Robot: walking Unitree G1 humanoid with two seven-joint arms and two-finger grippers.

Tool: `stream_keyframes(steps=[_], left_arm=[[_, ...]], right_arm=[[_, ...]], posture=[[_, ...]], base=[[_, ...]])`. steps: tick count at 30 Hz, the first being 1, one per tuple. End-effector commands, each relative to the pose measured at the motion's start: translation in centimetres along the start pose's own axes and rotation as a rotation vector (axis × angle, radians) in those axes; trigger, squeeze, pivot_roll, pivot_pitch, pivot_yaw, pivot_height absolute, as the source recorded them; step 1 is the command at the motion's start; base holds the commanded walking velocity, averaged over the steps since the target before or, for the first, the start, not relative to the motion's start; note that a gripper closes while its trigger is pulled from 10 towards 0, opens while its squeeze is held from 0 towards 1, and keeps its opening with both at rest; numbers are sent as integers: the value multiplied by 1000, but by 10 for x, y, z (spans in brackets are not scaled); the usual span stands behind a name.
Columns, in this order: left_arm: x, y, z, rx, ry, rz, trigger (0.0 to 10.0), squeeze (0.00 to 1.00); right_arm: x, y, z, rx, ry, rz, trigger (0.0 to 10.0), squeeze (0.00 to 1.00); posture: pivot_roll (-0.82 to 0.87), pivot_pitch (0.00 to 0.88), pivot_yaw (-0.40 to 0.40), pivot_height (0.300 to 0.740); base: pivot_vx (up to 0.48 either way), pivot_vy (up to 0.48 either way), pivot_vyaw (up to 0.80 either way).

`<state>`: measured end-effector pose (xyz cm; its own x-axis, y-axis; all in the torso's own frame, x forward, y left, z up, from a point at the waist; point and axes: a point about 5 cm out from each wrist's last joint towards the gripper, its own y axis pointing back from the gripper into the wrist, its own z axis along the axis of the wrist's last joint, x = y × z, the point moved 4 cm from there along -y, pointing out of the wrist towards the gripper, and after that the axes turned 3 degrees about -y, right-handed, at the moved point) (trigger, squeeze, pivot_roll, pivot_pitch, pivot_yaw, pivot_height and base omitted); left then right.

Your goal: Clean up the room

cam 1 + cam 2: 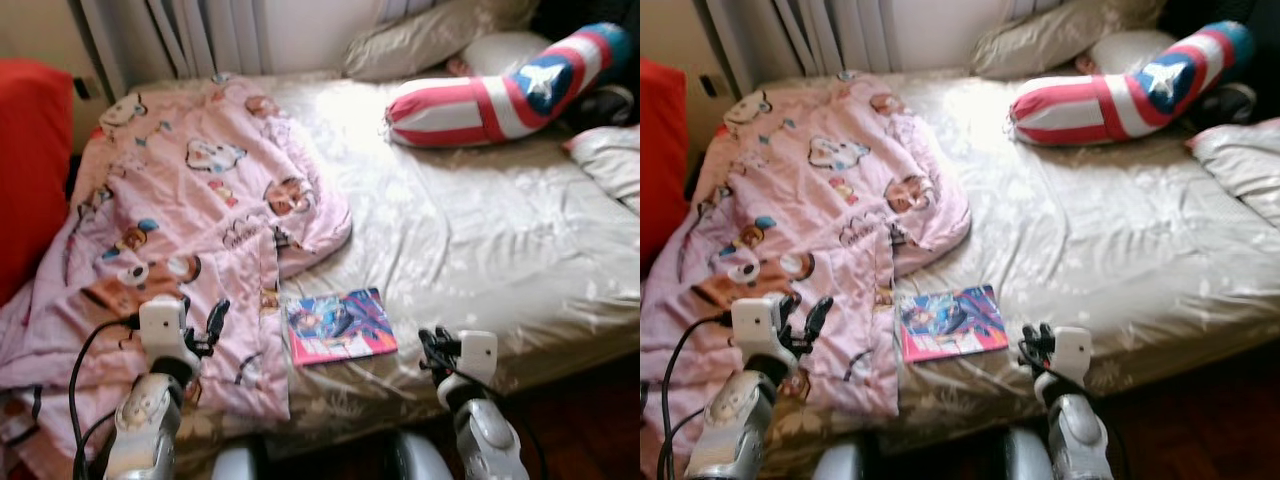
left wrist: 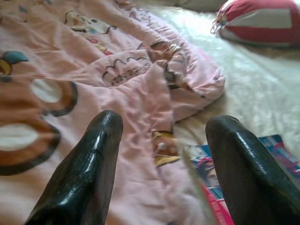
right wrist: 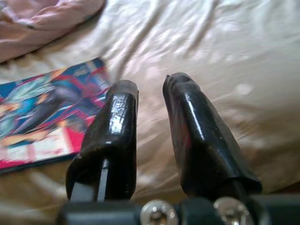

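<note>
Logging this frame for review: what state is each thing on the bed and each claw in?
Pink blanket: crumpled, spread over the bed's left side, hanging over the near edge.
Comic book: closed, lying flat near the bed's front edge, beside the blanket.
Striped bolster pillow: lying across the far end of the bed.
Bedsheet: wrinkled.
Left claw: open, empty, over the blanket.
Right claw: slightly open, empty, near the book.

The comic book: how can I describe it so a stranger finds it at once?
Look at the bed, near its front edge. Just beside the crumpled pink blanket lies the comic book. It is the one flat, glossy thing there, its cover bright blue and red.
</note>
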<state>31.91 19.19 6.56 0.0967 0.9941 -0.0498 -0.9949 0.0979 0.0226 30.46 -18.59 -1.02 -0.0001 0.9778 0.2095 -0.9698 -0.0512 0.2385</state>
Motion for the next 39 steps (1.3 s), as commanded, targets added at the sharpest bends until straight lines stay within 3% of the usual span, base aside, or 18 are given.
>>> stream_keyframes(steps=[1,11,17,27,28,32,35,39], left_arm=[[10,2,2,2,-19,20,10000,0],[5,5,6,-8,-16,3,10000,0],[5,10,5,0,-18,1,10000,0],[2,18,8,8,-29,-14,10000,0],[2,22,9,14,-41,-22,10000,0],[3,26,10,16,-49,-23,10000,0],[4,31,18,1,-100,-28,10000,0],[6,34,24,-6,-119,-29,10000,0]], right_arm=[[7,-3,0,3,-18,21,10000,0],[16,-7,-6,73,0,94,10000,0],[20,-15,1,67,7,100,10000,0],[7,-25,14,74,-62,12,10000,4],[5,-28,16,73,-124,-5,10000,1000],[3,-30,16,76,-167,-37,10000,1000],[6,-33,20,51,-272,-53,10000,1000],[10,-35,23,35,-289,-43,10000,1000]], posture=[[68,66,-33,591],[86,122,-26,591],[103,151,-19,591],[132,198,-2,591],[145,211,2,591],[153,221,7,591],[203,254,12,591],[211,264,15,591]], base=[[349,0,0],[27,0,0],[0,0,0],[0,0,0],[0,0,0],[0,0,0],[0,0,0],[0,0,0]])
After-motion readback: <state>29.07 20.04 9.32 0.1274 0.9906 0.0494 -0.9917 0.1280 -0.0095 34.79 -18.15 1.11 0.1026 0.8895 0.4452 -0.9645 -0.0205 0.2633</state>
